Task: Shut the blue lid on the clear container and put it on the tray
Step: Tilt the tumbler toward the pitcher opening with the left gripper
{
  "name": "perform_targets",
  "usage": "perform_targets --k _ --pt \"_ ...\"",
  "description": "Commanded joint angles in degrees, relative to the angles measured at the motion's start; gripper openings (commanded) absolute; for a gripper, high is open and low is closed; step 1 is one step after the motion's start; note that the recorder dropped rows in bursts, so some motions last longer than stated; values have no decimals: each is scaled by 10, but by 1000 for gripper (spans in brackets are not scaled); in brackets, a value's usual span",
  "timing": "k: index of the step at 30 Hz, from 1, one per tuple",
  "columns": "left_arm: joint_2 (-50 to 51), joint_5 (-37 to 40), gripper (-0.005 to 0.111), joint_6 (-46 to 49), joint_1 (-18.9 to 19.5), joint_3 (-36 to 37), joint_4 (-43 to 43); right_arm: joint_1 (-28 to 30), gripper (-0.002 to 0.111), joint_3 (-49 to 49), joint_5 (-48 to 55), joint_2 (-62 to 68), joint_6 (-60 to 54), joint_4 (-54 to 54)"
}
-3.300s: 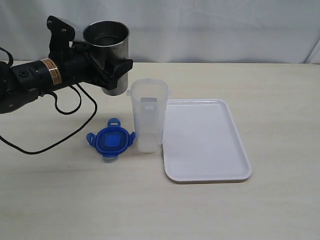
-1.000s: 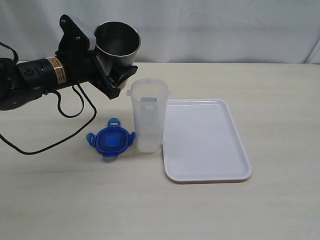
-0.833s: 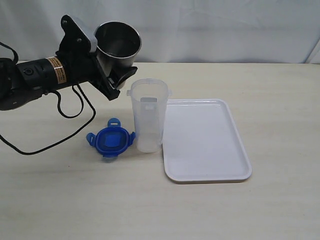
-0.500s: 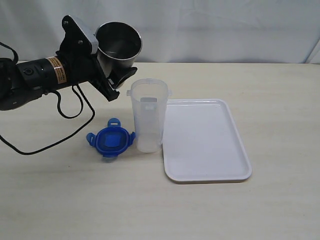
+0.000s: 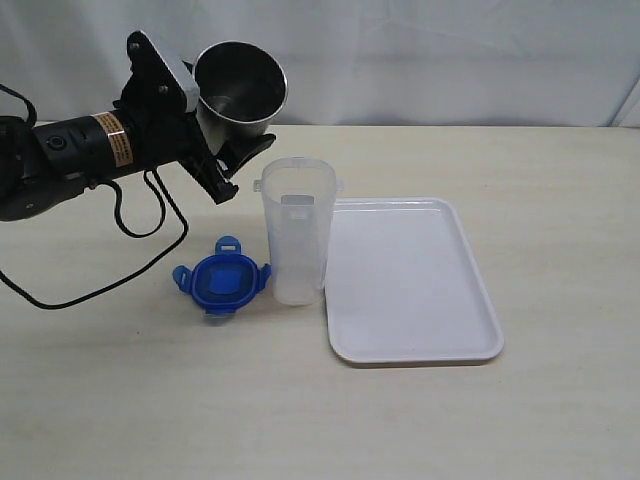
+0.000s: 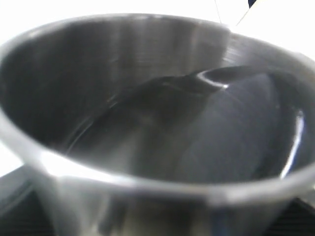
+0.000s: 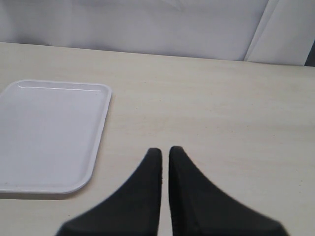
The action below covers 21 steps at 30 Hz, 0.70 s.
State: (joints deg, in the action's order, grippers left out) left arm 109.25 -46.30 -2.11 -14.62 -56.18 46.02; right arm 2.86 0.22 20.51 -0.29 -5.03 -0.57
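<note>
The container (image 5: 296, 235) is standing open on the table (image 5: 540, 200), just beside the tray (image 5: 410, 280), with the lid (image 5: 222, 279) lying at its other side. The left gripper (image 5: 228, 150) is clamping a steel cup (image 5: 240, 88), holding it tilted near the container's rim. A bump risks toppling the container, or a pour could be missing its mouth. The right gripper (image 7: 165, 162) is hovering pinched shut, empty.

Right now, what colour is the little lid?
The lid is bright blue; the exterior view shows it best.
</note>
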Motion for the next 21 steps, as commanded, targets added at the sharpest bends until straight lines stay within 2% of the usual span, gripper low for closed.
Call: perform_targets --k 1,21 --pt "-12 -50 0 9 0 -12 -22 3 6 -2 -1 3 -1 1" --pt "-12 -41 0 87 0 -12 -34 3 6 -2 -1 3 -1 1"
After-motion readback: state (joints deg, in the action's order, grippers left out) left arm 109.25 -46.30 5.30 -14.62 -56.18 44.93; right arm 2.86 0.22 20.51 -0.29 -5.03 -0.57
